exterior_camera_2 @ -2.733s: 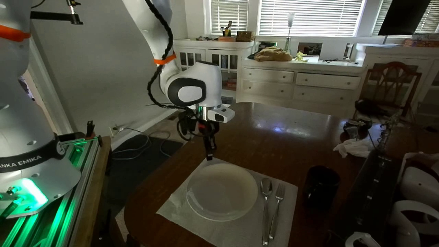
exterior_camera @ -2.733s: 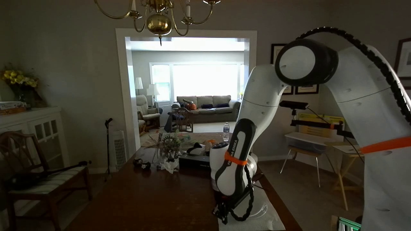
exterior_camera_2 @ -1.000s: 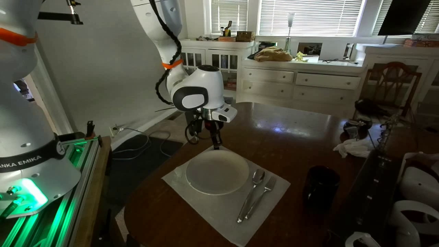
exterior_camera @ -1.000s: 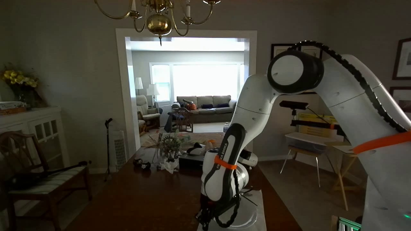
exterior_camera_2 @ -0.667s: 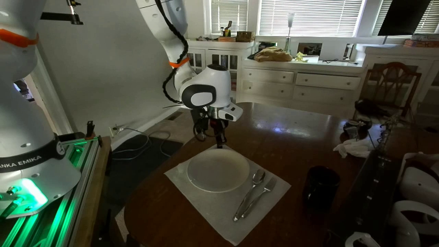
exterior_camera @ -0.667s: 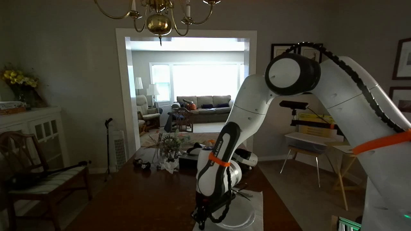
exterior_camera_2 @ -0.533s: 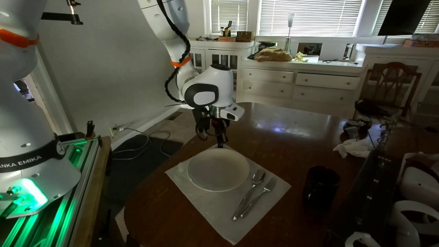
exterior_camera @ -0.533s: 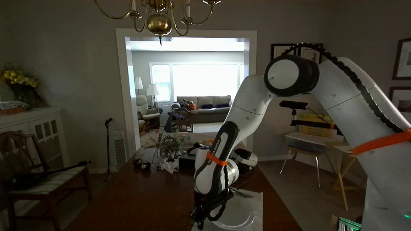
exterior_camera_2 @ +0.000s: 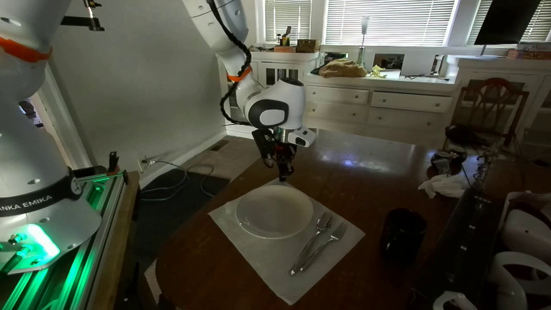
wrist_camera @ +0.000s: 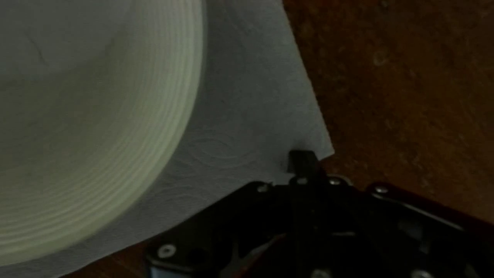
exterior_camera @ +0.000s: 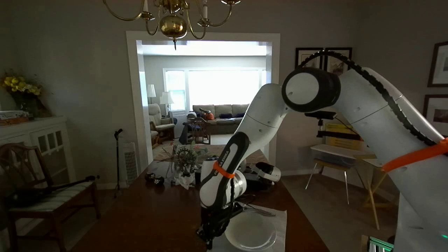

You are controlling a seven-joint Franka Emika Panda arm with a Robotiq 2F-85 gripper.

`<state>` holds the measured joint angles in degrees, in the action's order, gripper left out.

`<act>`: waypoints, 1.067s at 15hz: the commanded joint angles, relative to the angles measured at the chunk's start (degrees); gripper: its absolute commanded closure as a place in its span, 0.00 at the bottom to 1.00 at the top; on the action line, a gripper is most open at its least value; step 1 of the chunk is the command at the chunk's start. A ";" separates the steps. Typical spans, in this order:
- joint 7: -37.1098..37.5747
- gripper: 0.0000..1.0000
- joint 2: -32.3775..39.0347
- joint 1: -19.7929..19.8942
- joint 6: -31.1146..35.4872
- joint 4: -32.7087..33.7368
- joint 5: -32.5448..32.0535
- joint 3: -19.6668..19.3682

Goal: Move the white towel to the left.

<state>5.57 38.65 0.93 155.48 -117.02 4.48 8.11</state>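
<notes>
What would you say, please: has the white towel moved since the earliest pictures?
Yes: in an exterior view, the white towel has shifted leftward, away from the right-hand edge of the table.

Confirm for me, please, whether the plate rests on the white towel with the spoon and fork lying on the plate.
Not quite: the spoon and fork lie beside the plate, on the white towel, as an exterior view shows. The plate does rest on it.
</notes>
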 commanded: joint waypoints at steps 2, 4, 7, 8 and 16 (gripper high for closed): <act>0.63 1.00 2.65 -2.63 -6.33 6.47 1.12 -1.85; 1.34 1.00 -0.11 -3.29 -9.55 5.30 1.11 -2.25; 3.16 1.00 -4.55 -4.60 -14.88 2.52 0.31 -3.31; 3.48 1.00 -5.85 -4.82 -16.49 1.77 0.28 -3.51; 4.21 1.00 -6.89 -6.68 -19.27 -1.24 -2.80 -6.26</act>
<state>8.97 31.27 -4.32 135.74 -117.00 3.26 3.20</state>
